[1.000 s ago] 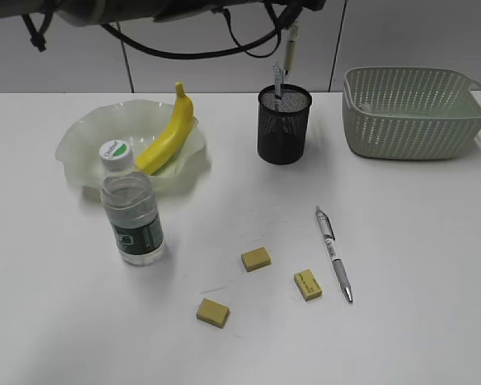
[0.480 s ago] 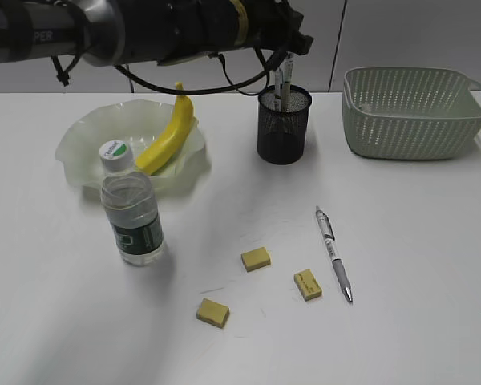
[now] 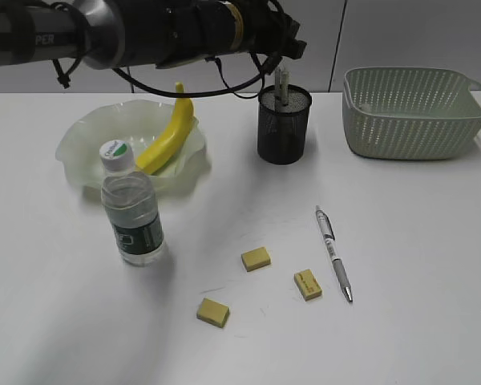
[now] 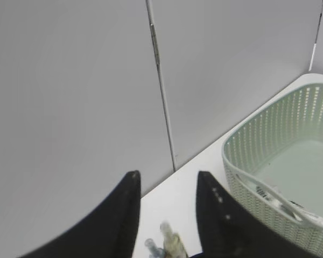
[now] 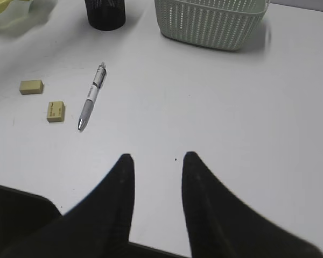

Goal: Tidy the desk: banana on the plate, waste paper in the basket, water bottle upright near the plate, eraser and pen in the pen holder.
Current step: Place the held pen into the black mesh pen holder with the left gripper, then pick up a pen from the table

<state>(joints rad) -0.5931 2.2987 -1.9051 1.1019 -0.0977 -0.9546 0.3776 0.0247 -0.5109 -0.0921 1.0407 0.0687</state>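
My left gripper [image 3: 282,58] [image 4: 168,174] hangs open over the black mesh pen holder [image 3: 284,124]. Two pens [image 4: 169,244] stand in the holder between the spread fingers, touching neither. A third pen [image 3: 333,253] [image 5: 91,97] lies on the desk, with three yellow erasers [image 3: 256,258] [image 3: 308,285] [image 3: 213,312] to its left. The banana [image 3: 168,132] rests on the plate [image 3: 76,144]. The water bottle [image 3: 131,208] stands upright in front of it. A whitish scrap, the waste paper [image 4: 272,194], lies in the basket [image 3: 413,112]. My right gripper [image 5: 158,157] is open above bare desk.
The left arm [image 3: 144,32] stretches across the back of the desk above the plate. A grey panelled wall [image 4: 70,80] closes the far side. The basket stands at the back right corner, near the desk's edge.
The left arm came down over the pen holder with a pen, and its jaws opened. That pen now stands in the holder. The right gripper has not moved.
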